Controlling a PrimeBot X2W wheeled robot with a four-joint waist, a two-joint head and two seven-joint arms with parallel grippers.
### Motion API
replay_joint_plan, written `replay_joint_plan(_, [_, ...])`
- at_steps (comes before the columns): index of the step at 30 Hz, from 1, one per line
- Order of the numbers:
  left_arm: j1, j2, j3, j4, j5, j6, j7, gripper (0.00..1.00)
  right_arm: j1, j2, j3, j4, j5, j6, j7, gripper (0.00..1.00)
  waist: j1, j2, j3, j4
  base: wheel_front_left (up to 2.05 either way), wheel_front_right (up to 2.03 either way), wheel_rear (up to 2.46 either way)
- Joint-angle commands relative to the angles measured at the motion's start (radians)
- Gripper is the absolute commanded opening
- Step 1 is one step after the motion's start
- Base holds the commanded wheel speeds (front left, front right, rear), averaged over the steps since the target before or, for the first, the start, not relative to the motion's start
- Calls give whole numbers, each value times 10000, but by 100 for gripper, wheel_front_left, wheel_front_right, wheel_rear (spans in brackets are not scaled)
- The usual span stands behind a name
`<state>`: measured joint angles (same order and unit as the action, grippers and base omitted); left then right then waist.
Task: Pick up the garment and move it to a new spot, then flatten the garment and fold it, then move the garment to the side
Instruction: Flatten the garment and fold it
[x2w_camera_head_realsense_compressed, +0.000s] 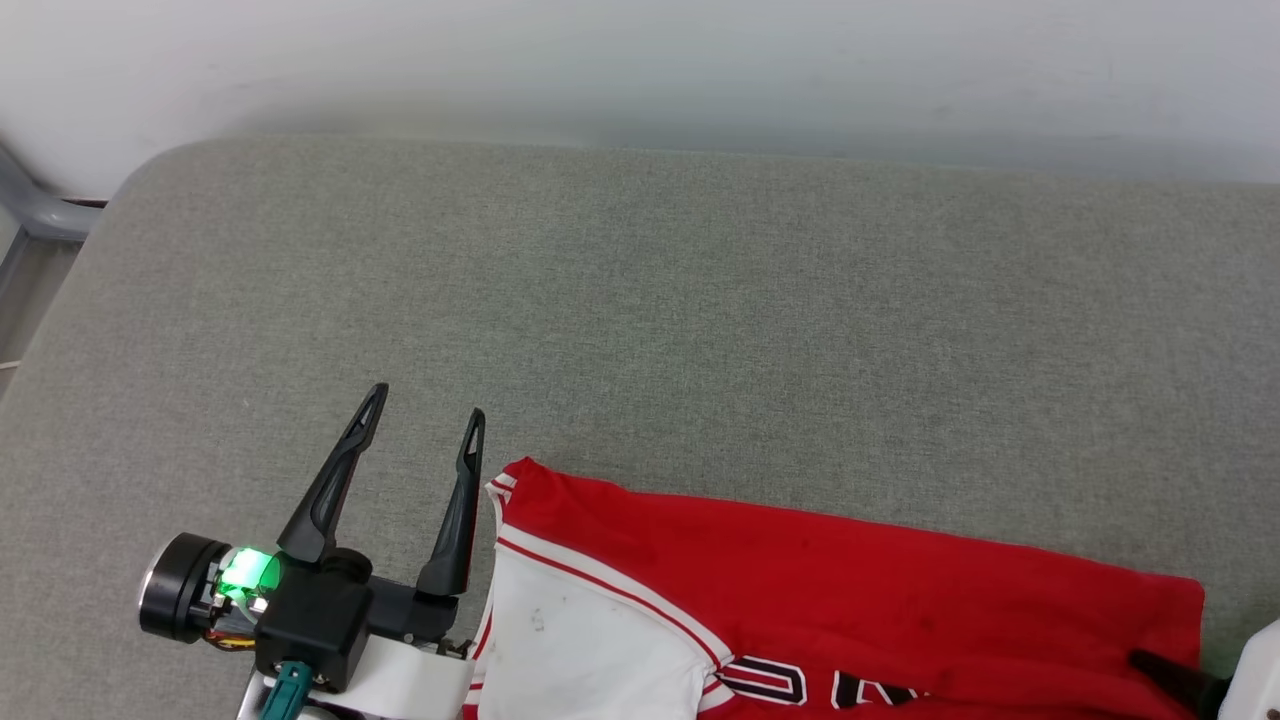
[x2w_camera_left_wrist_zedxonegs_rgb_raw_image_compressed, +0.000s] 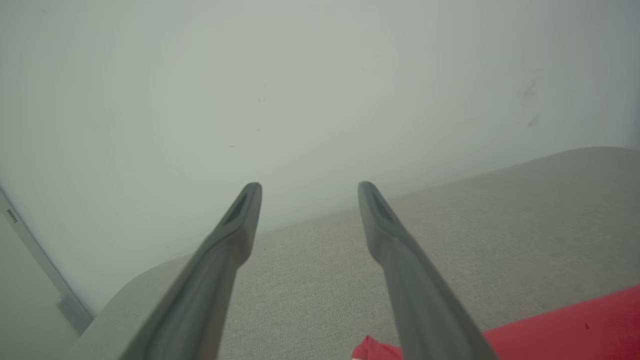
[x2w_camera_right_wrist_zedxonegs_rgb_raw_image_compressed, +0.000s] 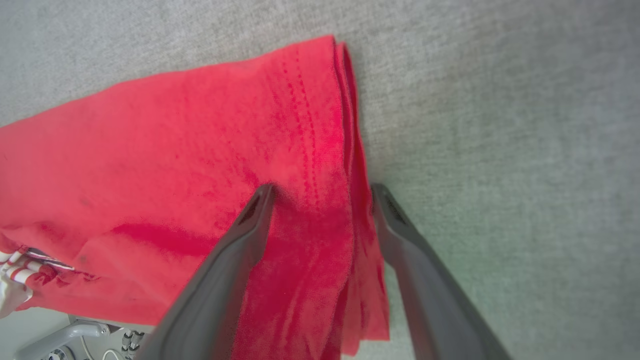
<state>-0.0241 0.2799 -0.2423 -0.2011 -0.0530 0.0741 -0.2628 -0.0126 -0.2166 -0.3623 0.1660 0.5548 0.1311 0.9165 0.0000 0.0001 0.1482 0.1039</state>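
Your left pincer (x2w_camera_head_realsense_compressed: 427, 403) stands wide and empty just beside the garment (x2w_camera_head_realsense_compressed: 850, 570), its fingers raised in the air, clear of the white sleeve's striped edge; your right pincer (x2w_camera_right_wrist_zedxonegs_rgb_raw_image_compressed: 322, 188) is wide too, straddling the red hem at the shirt's other end, one finger over cloth and the other over the grey bench (x2w_camera_head_realsense_compressed: 640, 300); nothing is held. The garment lies spread across the near part of the bench, sleeve towards your left, and runs off the bottom of the head view

Watch the hem: it looks doubled, so closing there may catch only the top layer, and the shirt would peel open as you lift; the left pincer sits off the cloth, so closing where it stands would likely grab nothing, and a one-sided lift would bunch the shirt; black, white-outlined letters show at the bottom edge of the head view, cut off too short to read; I see no brand or label
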Motion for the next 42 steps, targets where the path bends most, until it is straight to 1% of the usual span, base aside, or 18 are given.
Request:
replay_joint_plan(1, [-58,-38,49,22,77,-55,-24,100,-53,90,55,204,33,-9,-18,100,0,-1,51,42,0,0,0])
replay_joint_plan(5, [-182,-211,197,50,145,-305,-24,100,-167,197,324,755,172,-9,-153,100,0,-1,171,121,0,0,0])
replay_joint_plan(12, [-221,-413,480,161,200,-658,-24,100,-308,488,1391,1144,737,54,-361,100,0,-1,207,159,0,0,0])
replay_joint_plan(19, [-29,-586,720,248,237,-930,-25,100,-149,251,2044,1313,1095,54,-562,100,0,-1,25,131,0,0,0])
replay_joint_plan(20, [0,-606,751,260,248,-976,-25,100,-118,224,2140,1361,1138,54,-577,91,0,-1,2,127,0,0,0])
replay_joint_plan(21, [17,-624,766,274,263,-995,-25,100,-91,214,2210,1405,1162,54,-609,51,0,-1,-16,123,0,0,0])
replay_joint_plan(22, [21,-646,789,279,276,-1032,-25,100,-77,183,2258,1455,1189,54,-645,18,0,-1,-28,119,0,0,0])
replay_joint_plan(23, [32,-665,815,285,296,-1070,-25,100,-76,127,2283,1515,1163,53,-721,0,0,-1,-37,114,0,0,0])
replay_joint_plan(26, [72,-713,868,298,329,-1141,-25,100,-89,-36,2399,1675,1054,47,-957,0,0,-1,-42,103,0,0,0])
replay_joint_plan(29, [84,-761,914,332,343,-1186,-25,100,-227,-273,2301,1856,910,-7,-1348,0,0,-1,-26,80,0,0,0])
replay_joint_plan(35, [110,-813,1011,372,398,-1270,-25,100,-597,-701,1807,2215,556,-39,-2092,0,0,-1,-45,24,0,0,0])
replay_joint_plan(42, [153,-872,1048,455,417,-1354,-25,100,-776,-1303,984,2575,155,-62,-2470,0,0,-1,-138,-20,0,0,0])
